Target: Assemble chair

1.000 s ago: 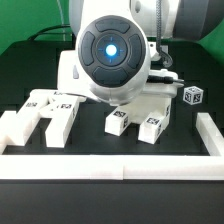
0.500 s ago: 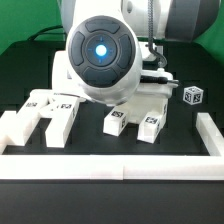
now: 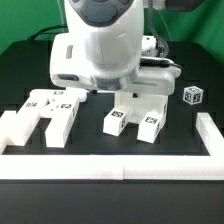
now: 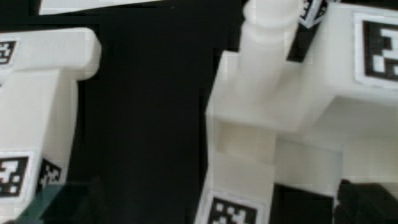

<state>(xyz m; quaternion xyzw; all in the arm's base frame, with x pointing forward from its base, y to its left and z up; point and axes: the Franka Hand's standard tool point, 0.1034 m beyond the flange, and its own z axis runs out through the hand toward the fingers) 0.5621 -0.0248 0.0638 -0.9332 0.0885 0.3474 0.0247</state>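
Chair's partly built: the seat with its legs on and the left-hand piece are sitting apart just behind the front rail (image 3: 110, 163), and the arm (image 3: 100, 45) is hovering over them. The gripper's open and isn't holding anything.

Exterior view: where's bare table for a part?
Free: the strip between the two small blocks and the front rail; the corner bounded by those blocks, the tagged cube and the side rail at the exterior view's right. Crowded: under the arm and around the part cluster at the exterior view's left.
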